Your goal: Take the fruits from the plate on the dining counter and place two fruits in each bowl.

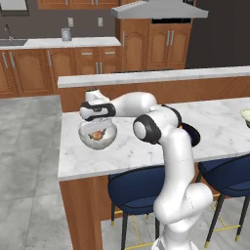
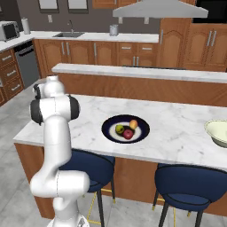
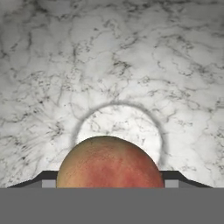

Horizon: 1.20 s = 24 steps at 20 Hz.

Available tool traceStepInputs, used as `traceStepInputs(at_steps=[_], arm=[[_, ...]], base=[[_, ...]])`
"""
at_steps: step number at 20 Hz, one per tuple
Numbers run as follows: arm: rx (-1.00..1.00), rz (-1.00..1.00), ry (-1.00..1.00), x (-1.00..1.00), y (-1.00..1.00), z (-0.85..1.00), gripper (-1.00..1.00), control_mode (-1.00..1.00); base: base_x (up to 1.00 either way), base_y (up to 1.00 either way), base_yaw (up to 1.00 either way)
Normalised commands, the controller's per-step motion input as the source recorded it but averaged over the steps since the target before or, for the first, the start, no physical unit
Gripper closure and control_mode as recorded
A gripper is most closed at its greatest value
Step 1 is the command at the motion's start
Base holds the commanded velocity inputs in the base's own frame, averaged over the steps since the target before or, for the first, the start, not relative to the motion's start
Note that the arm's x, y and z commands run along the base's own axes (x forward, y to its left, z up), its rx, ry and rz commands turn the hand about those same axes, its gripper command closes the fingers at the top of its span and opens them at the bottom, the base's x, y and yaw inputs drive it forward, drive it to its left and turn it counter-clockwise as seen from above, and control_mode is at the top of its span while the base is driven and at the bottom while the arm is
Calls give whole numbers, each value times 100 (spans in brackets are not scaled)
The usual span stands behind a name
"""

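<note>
Peach-coloured fruit [image 3: 109, 162]: sitting between the two dark finger tips of the gripper [image 1: 97, 133], which is letting go of it at roughly half spread, just inside the mouth of the grey speckled bowl [image 1: 108, 140]. In the hand view the bowl's pale round floor is showing at 12 o'clock from the fruit.

Grey speckled bowl: standing on the dining counter [image 1: 132, 151] near its left end.

Plate [image 2: 139, 135]: lying mid-counter in the right base view, carrying three fruits: yellow-green fruit [image 2: 119, 129] at 9 o'clock, red fruit [image 2: 128, 134] at 6 o'clock, orange fruit [image 2: 133, 124] at 1 o'clock, all clustered and touching.

Cream-green bowl [image 2: 216, 131]: sitting well apart from the plate, at the counter's right edge.
</note>
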Motion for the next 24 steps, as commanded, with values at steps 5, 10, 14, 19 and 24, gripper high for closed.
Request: traceStepInputs(at_steps=[5,10,14,19,24], arm=[[0,0,0,0,0,1,-100,-100],[-1,0,-3,0,0,16,-100,-100],[-4,0,-6,0,-1,38,-100,-100],[-11,0,-20,-23,-7,79,-100,-100],[-6,-11,-17,-45,-80,79,-100,-100]], base=[[0,0,0],[0,0,0],[0,0,0],[0,0,0],[0,0,0]])
